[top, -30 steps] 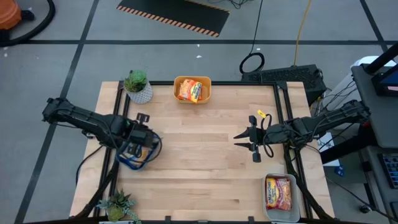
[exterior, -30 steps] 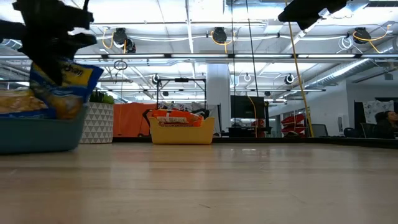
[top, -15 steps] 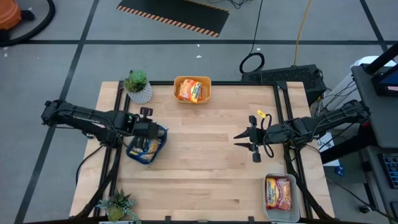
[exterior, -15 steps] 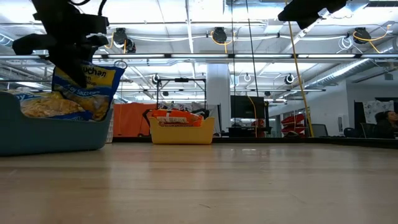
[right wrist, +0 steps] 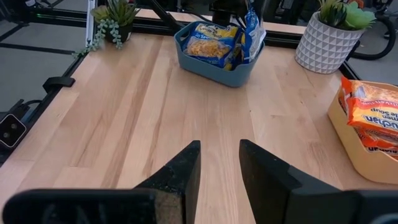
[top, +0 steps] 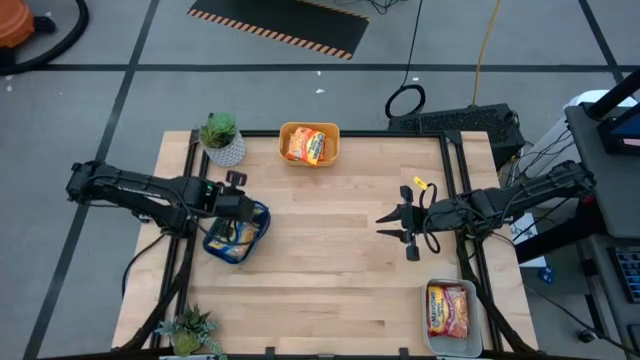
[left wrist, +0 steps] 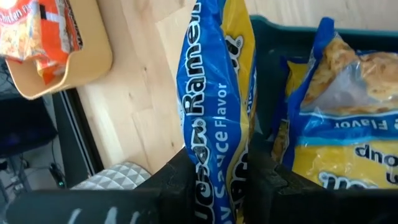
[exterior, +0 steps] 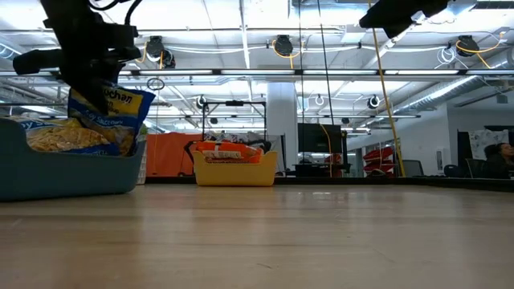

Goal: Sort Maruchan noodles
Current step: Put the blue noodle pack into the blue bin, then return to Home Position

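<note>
My left gripper (top: 240, 208) is shut on a blue and yellow Maruchan noodles packet (exterior: 108, 116) over the right side of the blue bin (top: 237, 235). Another blue packet (left wrist: 348, 124) lies inside that bin. Orange packets (top: 307, 146) lie in the yellow bin (top: 333, 150) at the far edge. A red packet (top: 448, 310) lies in the clear bin (top: 477, 320) at the near right. My right gripper (right wrist: 219, 168) hangs open above the table's right half, with nothing between its fingers. My left gripper pinches the blue packet's upper end (left wrist: 214, 171) between its two fingers, one on each flat face. The fingers slant down from above. The packet hangs tilted below them. Its lower end (exterior: 122, 146) reaches the blue bin's right rim; whether it rests there I cannot tell.
A plant in a white patterned pot (top: 222, 142) stands at the far left, close to the blue bin. A second small plant (top: 190, 330) stands at the near left corner. Bare wood (top: 330, 250) stretches across the middle of the table between the two arms.
My left gripper has gone a little toward the table's right and far edges with the blue packet, and has turned slightly. The blue bin has slid the same way. In the last half second the packet has tipped a bit more over the bin.
</note>
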You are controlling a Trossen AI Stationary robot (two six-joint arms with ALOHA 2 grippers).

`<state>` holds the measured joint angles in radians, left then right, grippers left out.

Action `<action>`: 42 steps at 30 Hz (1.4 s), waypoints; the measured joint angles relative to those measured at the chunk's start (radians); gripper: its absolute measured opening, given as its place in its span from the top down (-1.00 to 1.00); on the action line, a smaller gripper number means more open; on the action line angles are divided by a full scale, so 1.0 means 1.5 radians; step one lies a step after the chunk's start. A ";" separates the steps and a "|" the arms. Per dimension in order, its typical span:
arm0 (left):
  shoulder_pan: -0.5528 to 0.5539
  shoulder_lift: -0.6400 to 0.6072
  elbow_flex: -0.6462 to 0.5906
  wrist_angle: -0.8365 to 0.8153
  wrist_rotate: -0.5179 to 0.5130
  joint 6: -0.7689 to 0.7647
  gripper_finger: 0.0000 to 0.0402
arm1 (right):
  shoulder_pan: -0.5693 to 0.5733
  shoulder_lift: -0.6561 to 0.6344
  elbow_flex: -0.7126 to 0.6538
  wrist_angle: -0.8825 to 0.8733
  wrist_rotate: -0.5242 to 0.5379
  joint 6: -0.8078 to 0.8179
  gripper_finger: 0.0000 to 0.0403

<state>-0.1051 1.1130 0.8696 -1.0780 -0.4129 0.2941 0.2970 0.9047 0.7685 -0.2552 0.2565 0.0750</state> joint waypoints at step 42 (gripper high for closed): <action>-0.026 -0.173 0.083 0.152 -0.171 -0.323 -0.39 | -0.007 -0.069 0.000 -0.002 0.059 -0.156 0.47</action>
<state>-0.1438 0.8530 0.9939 -0.8497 -0.6696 -0.1904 0.2871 0.8016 0.7685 -0.2584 0.3449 -0.1592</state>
